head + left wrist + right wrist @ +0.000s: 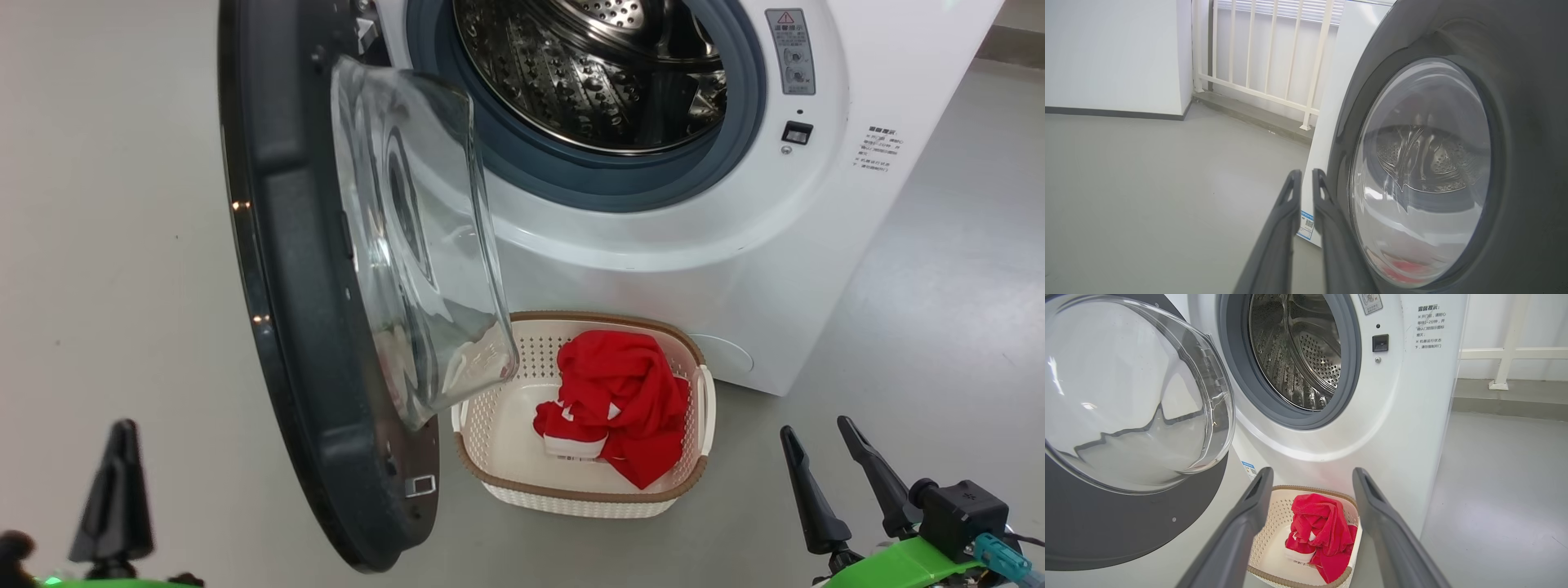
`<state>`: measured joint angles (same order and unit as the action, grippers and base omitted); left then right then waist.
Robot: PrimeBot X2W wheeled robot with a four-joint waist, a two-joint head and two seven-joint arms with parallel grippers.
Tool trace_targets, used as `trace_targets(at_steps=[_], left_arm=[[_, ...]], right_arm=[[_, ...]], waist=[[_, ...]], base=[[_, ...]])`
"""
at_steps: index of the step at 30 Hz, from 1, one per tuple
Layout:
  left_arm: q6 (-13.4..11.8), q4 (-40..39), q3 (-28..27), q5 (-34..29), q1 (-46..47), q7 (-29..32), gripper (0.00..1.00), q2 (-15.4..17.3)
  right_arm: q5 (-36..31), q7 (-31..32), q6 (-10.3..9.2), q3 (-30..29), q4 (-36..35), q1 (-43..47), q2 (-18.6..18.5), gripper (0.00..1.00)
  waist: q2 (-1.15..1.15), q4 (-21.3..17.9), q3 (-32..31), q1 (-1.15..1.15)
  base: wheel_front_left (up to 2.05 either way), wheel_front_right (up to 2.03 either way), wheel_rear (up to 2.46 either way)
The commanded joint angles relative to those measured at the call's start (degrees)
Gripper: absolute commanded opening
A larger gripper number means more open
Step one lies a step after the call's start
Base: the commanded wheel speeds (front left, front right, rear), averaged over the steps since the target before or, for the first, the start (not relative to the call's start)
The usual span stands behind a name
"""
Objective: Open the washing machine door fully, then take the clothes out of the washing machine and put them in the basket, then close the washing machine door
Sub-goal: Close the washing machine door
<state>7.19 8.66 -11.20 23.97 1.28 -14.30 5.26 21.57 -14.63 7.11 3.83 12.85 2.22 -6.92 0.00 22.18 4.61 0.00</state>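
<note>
The washing machine door hangs open at 9 o'clock in the head view, swung out toward the camera, its clear glass bowl bulging toward the washing machine. The steel drum shows at 12 o'clock inside the grey rubber ring. The basket sits on the floor at 6 o'clock from that opening, just in front of the machine. The red clothes lie bunched inside it, heaped toward its 3 o'clock side, a white cuff at the foot of the heap. The door's lower edge overlaps the basket's 9 o'clock corner; whether they touch I cannot tell. The left end effector is at 8 o'clock, on the door's outer side, fingers narrow, almost together, holding nothing; its wrist view puts them just beside the black outer rim. The right end effector is at 4 o'clock, fingers spread wide and empty, pointing toward the basket and apart from it
</note>
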Motion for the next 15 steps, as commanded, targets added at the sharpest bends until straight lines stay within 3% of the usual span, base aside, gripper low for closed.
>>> trace_targets(at_steps=[1,8,10,15], left_arm=[[0.3,-2.2,-1.3,3.3,3.1,-0.7,0.0,3.9],[0.3,-2.9,0.5,16.3,5.9,-0.7,0.0,10.3],[0.3,-3.1,2.0,22.7,6.8,-0.7,0.0,12.5],[0.3,-3.0,10.0,38.5,8.4,-0.7,0.0,22.0]], right_arm=[[0.0,-0.4,0.37,0.9,-1.2,-1.4,-0.5,1.0],[0.0,-0.4,0.37,1.1,-1.2,-1.2,-0.6,1.0],[0.0,-0.4,0.37,1.2,-1.2,-1.3,-0.6,1.0],[0.0,-0.4,0.37,1.2,-1.3,-1.5,-0.6,1.0]], waist=[[0.0,0.0,0.0,0.0],[0.0,-0.3,-0.1,0.0],[0.0,-0.6,-0.1,0.0],[0.0,-1.1,0.4,0.0]], base=[[0.0,0.0,0.0],[0.0,0.0,0.0],[0.0,0.0,0.0],[0.0,0.0,0.0]])
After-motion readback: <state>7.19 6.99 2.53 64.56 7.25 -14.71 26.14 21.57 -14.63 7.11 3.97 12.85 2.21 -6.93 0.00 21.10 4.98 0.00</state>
